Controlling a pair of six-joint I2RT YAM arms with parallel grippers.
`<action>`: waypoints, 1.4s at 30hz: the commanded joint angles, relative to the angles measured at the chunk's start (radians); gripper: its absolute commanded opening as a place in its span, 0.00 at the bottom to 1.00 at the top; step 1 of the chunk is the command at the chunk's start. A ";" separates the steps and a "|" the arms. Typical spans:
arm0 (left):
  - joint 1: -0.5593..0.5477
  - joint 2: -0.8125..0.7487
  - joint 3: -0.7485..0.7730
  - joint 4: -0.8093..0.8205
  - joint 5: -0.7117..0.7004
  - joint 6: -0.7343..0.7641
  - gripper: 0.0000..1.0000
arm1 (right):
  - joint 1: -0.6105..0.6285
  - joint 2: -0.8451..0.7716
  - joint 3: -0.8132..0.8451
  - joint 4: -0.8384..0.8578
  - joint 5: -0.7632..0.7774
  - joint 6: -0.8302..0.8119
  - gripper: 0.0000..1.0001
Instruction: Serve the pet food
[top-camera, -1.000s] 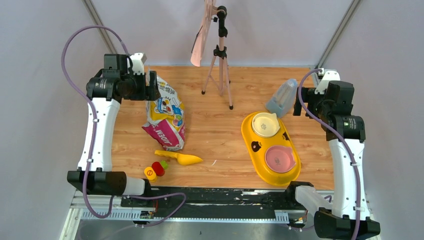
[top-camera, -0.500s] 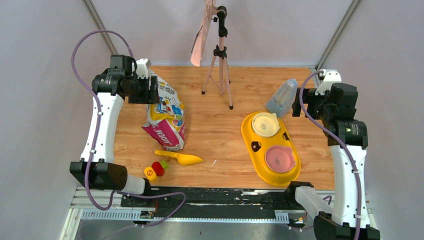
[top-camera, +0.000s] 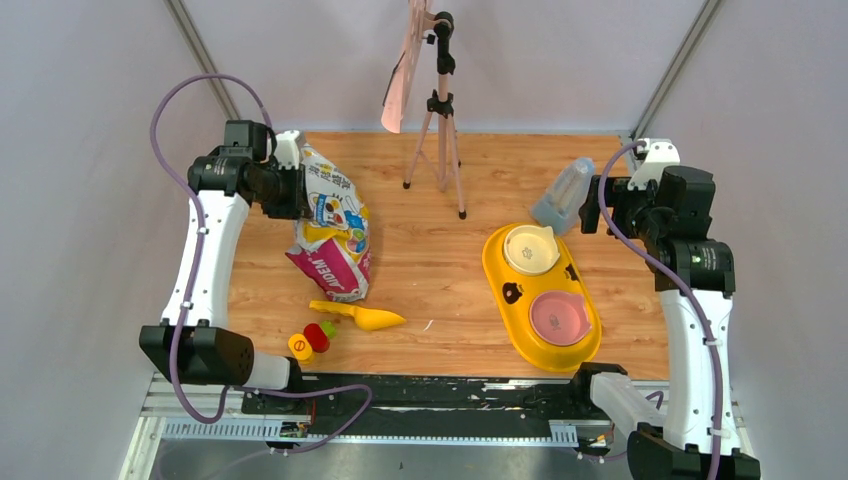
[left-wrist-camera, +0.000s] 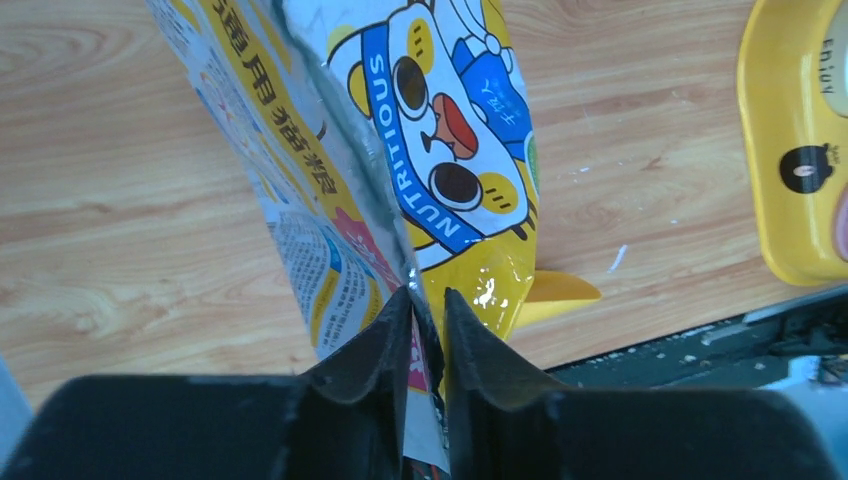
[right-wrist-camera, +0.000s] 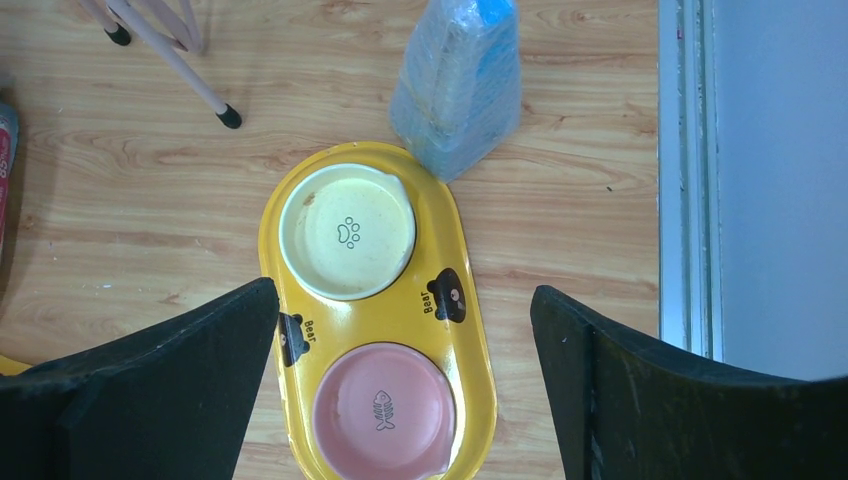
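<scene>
Glossy printed bag, white, pink and yellow, stands on the wooden bench, with the left claw pinched onto its side edge. The pet food is in plain sight from where I stand. The right claw hangs wide open over the yellow tray, which holds a cream bowl and a pink bowl.
</scene>
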 joint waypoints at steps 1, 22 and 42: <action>0.004 -0.037 -0.021 -0.009 0.091 -0.004 0.19 | -0.001 0.015 0.019 0.046 -0.032 0.017 0.99; -0.009 -0.003 -0.055 0.375 0.784 -0.393 0.00 | -0.001 0.015 0.027 0.055 -0.077 0.036 0.99; -0.331 -0.114 -0.145 0.245 0.850 -0.226 0.00 | -0.001 0.083 0.057 0.073 -0.167 0.044 0.99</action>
